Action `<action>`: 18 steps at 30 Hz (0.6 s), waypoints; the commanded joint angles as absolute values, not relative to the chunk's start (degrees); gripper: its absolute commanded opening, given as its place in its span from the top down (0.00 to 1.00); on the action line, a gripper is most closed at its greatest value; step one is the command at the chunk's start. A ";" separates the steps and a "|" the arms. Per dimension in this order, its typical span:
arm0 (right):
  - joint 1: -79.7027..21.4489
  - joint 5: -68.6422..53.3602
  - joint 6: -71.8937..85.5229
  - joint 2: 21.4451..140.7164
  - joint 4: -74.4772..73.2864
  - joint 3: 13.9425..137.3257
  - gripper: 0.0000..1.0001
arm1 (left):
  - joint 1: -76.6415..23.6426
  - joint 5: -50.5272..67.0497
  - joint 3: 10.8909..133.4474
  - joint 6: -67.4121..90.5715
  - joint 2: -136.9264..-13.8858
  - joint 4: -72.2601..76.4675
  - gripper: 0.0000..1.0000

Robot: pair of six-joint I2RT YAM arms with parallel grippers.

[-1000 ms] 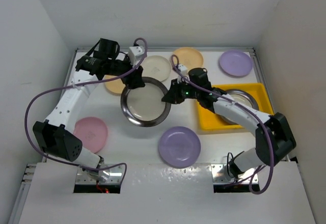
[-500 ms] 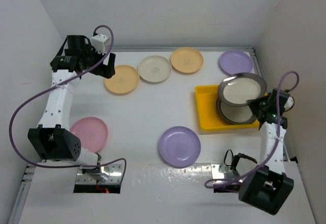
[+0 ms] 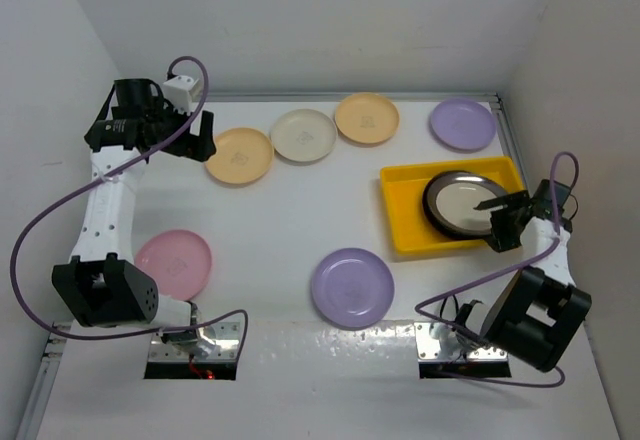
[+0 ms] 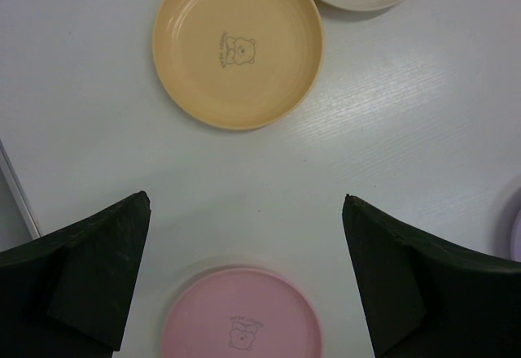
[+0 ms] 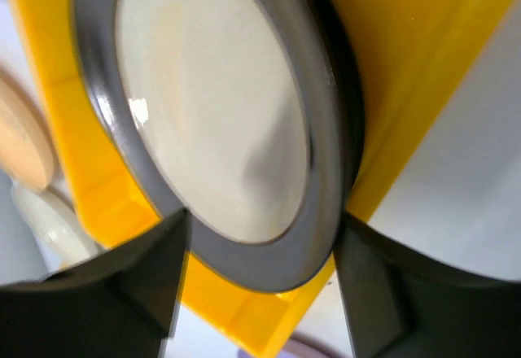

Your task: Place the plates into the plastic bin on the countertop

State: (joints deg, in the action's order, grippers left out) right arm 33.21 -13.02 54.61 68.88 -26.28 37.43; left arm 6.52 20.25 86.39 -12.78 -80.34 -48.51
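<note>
A dark-grey-rimmed plate (image 3: 462,205) with a cream centre lies in the yellow plastic bin (image 3: 402,215) at the right of the countertop (image 3: 280,220). In the right wrist view this plate (image 5: 212,106) fills the frame over the bin (image 5: 407,41), and a second dark rim shows just under it. My right gripper (image 3: 496,223) is open at the plate's near rim, and its fingers (image 5: 138,281) stand apart on either side of the rim. My left gripper (image 3: 203,138) hangs open and empty at the far left, over bare surface between a pale orange plate (image 4: 238,45) and a pink plate (image 4: 242,313).
Loose on the countertop are a pale orange plate (image 3: 239,155), a cream plate (image 3: 303,135), another pale orange plate (image 3: 366,117), a lilac plate (image 3: 463,123) at the back right, a lilac plate (image 3: 351,287) near the front and the pink plate (image 3: 173,263). White walls close three sides.
My right gripper carried the grey-rimmed plate to the bin, lowered it in and opened. My left gripper let go of it earlier and drew back to the far left.
</note>
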 commanded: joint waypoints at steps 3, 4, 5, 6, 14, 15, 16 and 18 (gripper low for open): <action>29.89 -8.38 45.45 73.20 -34.06 44.46 0.16 | 7.12 24.43 86.48 -12.22 -79.45 -47.72 0.00; 27.88 -4.43 42.83 74.69 -35.84 45.43 0.14 | 7.12 24.96 86.48 -12.22 -79.45 -47.72 0.00; 25.34 -2.39 40.71 76.10 -37.60 48.40 0.10 | 7.12 24.96 86.48 -12.22 -79.98 -47.72 0.00; 24.09 3.20 40.00 76.64 -42.23 49.38 0.10 | 7.12 24.96 86.48 -12.22 -80.50 -47.72 0.00; 10.21 24.69 38.40 73.22 -49.39 53.60 0.04 | 7.12 25.49 86.48 -12.22 -81.04 -47.72 0.00; 7.50 24.18 35.71 71.65 -49.39 53.61 0.06 | 7.12 25.49 86.48 -12.74 -81.04 -47.72 0.00; 5.56 21.30 33.68 69.11 -45.04 53.09 0.09 | 7.12 25.49 86.48 -13.27 -81.04 -47.72 0.00; -3.71 8.77 25.78 64.98 -40.54 49.58 0.09 | 7.12 25.49 86.48 -13.88 -81.04 -48.33 0.00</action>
State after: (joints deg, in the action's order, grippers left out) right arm 5.54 17.10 35.14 71.24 -44.84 50.11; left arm 6.74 24.29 86.39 -12.99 -81.43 -48.53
